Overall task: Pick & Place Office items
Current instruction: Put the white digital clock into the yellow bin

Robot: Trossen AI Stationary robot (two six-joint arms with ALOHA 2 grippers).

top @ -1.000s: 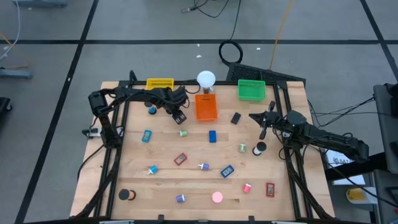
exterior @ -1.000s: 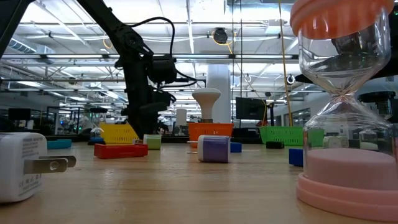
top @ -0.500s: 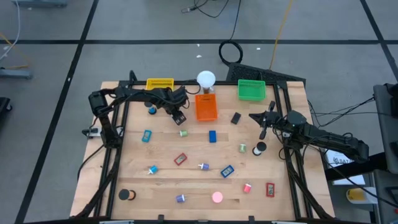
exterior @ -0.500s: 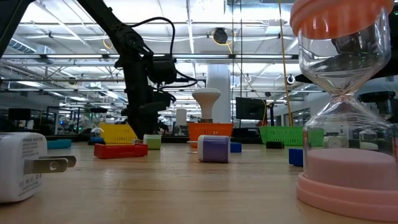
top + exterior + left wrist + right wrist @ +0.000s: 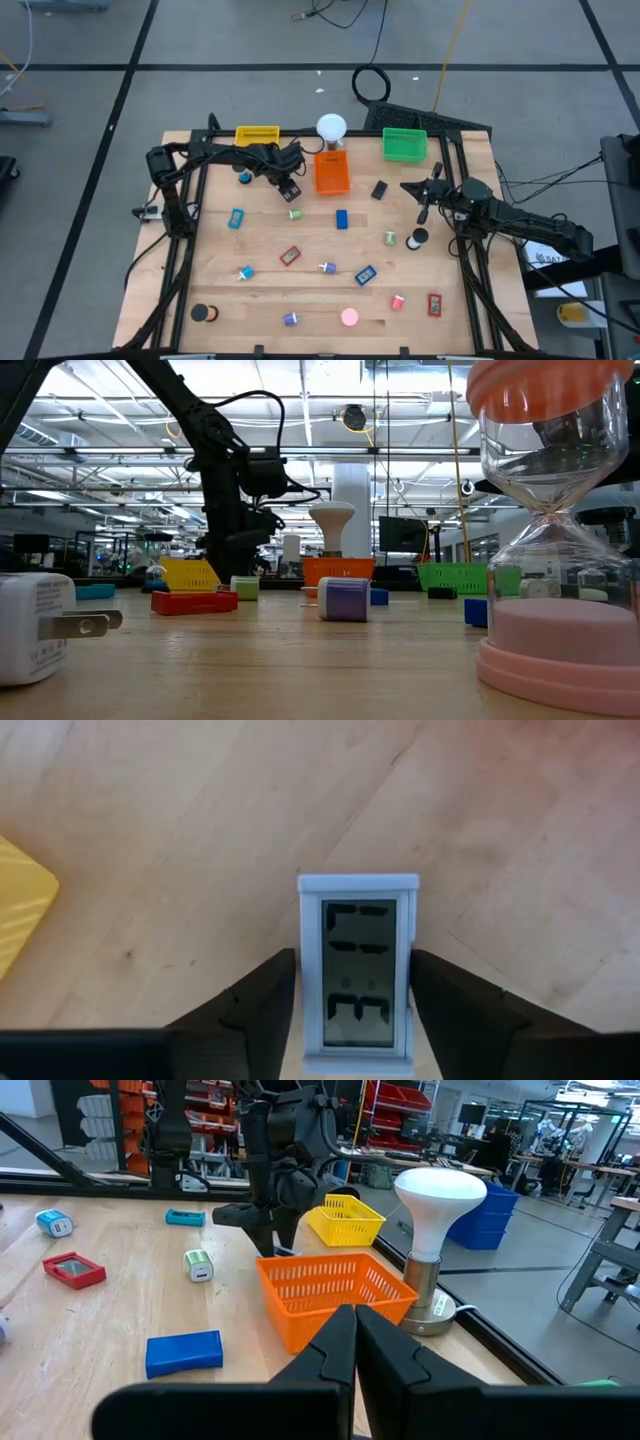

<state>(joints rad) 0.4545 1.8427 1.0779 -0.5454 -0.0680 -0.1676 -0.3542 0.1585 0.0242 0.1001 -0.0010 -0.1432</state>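
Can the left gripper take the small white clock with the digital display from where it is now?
Probably yes. The left gripper is open, with one finger on each side of the small white clock, which lies flat on the wooden table. Nothing lies between fingers and clock; the yellow tray is off to one side.

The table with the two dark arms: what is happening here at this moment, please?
The left gripper is low over the wooden table, beside the orange tray. Its fingers stand apart on either side of a small white digital display, which lies flat on the wood. The right gripper waits at the table's right side with its fingers shut and holds nothing. Many small office items, such as a blue block, lie scattered outside the trays.
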